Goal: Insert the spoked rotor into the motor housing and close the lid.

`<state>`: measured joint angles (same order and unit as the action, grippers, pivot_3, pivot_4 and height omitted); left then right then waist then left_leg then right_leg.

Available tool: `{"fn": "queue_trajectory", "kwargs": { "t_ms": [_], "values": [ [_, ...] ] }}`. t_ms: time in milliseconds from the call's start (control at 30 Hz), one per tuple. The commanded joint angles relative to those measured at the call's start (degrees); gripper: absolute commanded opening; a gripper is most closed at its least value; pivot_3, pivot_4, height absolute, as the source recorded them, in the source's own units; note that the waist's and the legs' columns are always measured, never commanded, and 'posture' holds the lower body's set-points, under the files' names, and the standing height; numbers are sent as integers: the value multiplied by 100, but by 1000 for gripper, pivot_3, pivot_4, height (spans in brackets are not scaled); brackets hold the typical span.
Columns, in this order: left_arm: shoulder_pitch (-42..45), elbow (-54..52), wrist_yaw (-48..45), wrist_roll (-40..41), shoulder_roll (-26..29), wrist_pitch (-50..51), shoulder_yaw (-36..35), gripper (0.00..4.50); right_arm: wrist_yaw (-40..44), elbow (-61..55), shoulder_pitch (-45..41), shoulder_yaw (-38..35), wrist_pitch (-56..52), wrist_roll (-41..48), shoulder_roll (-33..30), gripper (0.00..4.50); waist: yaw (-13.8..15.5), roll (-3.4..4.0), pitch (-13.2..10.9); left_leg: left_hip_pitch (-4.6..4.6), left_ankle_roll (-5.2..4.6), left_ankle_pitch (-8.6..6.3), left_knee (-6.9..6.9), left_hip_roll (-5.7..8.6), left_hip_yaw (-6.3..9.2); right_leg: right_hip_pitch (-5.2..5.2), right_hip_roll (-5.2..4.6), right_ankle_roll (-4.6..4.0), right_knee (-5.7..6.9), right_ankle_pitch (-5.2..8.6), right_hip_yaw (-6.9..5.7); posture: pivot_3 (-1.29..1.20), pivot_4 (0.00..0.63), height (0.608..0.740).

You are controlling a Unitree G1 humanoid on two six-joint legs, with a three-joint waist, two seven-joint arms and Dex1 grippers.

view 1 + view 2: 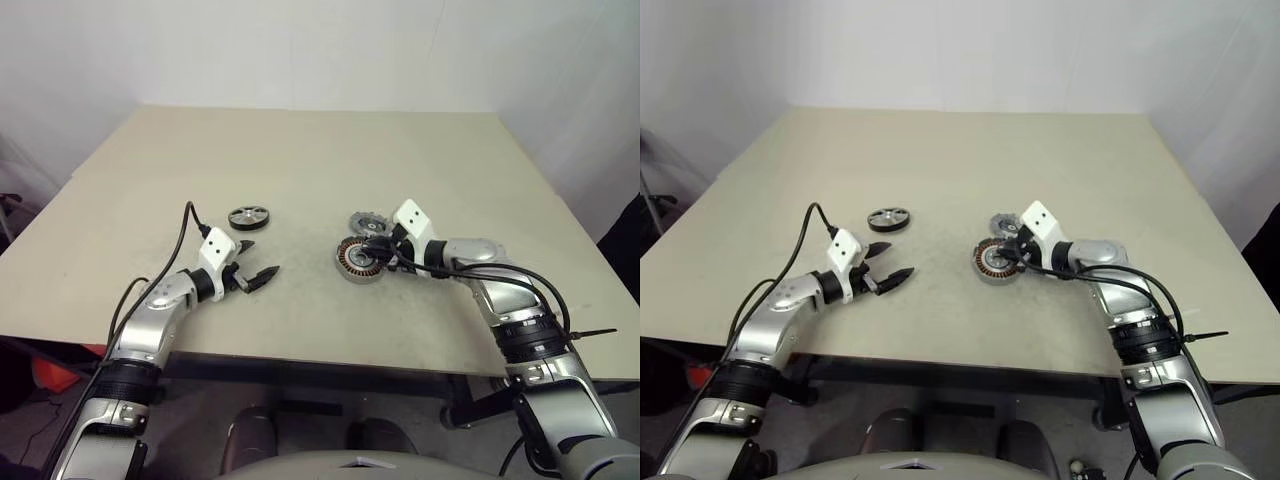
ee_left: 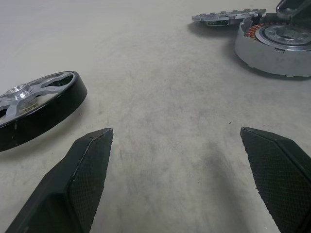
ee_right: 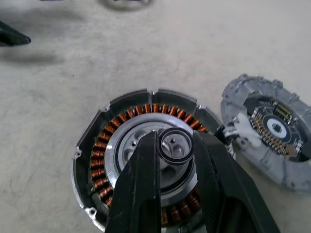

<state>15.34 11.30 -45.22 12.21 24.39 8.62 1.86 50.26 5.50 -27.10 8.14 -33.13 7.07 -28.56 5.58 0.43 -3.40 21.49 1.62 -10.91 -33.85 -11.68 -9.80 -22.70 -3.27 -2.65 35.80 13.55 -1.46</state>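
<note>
The motor housing [image 3: 146,160], a metal ring packed with coppery windings around a silver hub, lies flat on the desk [image 1: 320,180] right of centre, just beside a grey toothed-edge disc [image 3: 272,133]. It looks heavy, rigid and smooth-walled, its windings delicate; the outer rim seems the safest hold. The right end effector [image 3: 176,145] hangs over the hub, fingers narrowed on a small dark ring [image 3: 176,146]. The left end effector [image 2: 182,160] gapes wide and empty near the spoked rotor [image 2: 39,104].

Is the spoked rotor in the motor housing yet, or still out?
Out. The spoked rotor lies flat on the table, apart from the motor housing, whose copper windings and hub sit exposed.
</note>
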Motion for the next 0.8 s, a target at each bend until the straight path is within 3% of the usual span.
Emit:
{"fn": "queue_trajectory", "kwargs": {
  "t_ms": [33,800],
  "values": [
    [22,-249,53,35,59,11,-98,4423,-34,-282,0,5,-37,79,-19,575,0,0,0,-1,0,0,0,0,0,1,0,0,0,0,0,0,0,740],
    [2,-309,83,67,63,119,-110,4423,-241,-163,-74,141,-68,24,110,575,-2,0,0,-30,2,1,1,0,1,30,0,1,-1,0,0,0,0,740]
  ]
}}
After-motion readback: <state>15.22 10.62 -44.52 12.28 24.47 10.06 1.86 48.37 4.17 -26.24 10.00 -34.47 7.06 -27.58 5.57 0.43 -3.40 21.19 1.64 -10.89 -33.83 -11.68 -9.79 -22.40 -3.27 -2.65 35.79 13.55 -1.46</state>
